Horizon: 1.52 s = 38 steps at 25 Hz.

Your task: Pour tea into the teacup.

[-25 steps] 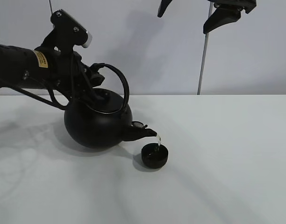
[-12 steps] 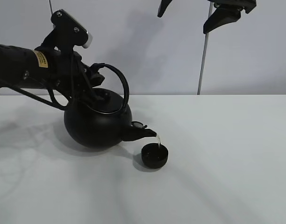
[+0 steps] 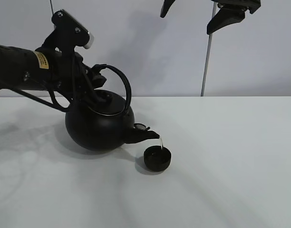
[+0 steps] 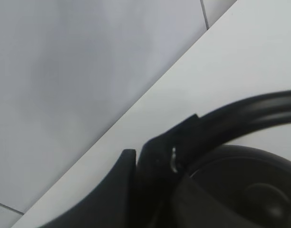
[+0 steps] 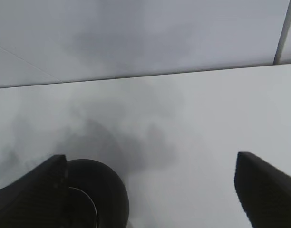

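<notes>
A big round black kettle [image 3: 98,128] hangs tilted, its spout [image 3: 144,135] low and to the right. My left gripper [image 3: 94,80] is shut on the kettle's arched handle [image 3: 122,81]. A thin clear stream runs from the spout into the small black teacup [image 3: 157,158], which stands on the white table just below the spout. In the left wrist view the gripper [image 4: 155,161] clamps the handle [image 4: 250,111] above the lid [image 4: 245,190]. My right gripper [image 3: 195,14] is open and empty, high above the table at the back. The right wrist view shows its spread gripper [image 5: 150,190] above the kettle [image 5: 102,194].
The white table [image 3: 231,156] stretches to the right and front of the cup. A grey wall with a thin vertical pole [image 3: 206,61] stands behind it. The left arm [image 3: 22,66] reaches in from the left edge.
Almost nothing has moved. The kettle stays tilted in my left gripper and the stream keeps falling into the teacup. The right arm has not moved.
</notes>
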{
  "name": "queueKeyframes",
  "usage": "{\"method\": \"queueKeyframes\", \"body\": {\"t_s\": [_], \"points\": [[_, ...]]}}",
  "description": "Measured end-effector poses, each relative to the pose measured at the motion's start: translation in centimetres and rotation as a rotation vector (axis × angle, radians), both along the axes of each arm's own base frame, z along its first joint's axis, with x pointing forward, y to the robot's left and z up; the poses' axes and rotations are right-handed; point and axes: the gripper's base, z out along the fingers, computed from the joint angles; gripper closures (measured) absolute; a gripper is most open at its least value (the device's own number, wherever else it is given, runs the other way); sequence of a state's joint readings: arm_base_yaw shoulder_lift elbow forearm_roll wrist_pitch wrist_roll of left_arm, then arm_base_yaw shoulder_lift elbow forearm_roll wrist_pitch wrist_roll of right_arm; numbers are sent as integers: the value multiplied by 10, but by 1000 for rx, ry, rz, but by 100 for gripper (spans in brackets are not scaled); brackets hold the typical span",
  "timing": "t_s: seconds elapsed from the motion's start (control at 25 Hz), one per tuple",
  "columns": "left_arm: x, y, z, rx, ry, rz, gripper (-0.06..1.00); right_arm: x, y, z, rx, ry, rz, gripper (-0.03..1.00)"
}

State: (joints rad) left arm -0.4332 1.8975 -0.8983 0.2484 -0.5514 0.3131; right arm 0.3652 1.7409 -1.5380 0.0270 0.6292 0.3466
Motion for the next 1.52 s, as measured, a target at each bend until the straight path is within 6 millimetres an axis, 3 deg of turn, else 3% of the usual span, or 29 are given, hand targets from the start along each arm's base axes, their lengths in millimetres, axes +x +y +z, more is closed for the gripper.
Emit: {"method": "queueKeyframes", "body": {"t_s": [0.36, 0.6, 0.88, 1.24, 1.52], "points": [[1, 3, -1, -75, 74, 80, 85, 0, 0, 0, 0, 1, 0, 31], [-3, 13, 9, -182, 89, 207, 85, 0, 0, 0, 0, 1, 0, 31], [-34, 39, 16, -282, 38, 340, 85, 0, 0, 0, 0, 1, 0, 31], [-81, 66, -10, -334, 31, 403, 85, 0, 0, 0, 0, 1, 0, 31], [-101, 77, -20, -367, 41, 426, 85, 0, 0, 0, 0, 0, 0, 31]]}}
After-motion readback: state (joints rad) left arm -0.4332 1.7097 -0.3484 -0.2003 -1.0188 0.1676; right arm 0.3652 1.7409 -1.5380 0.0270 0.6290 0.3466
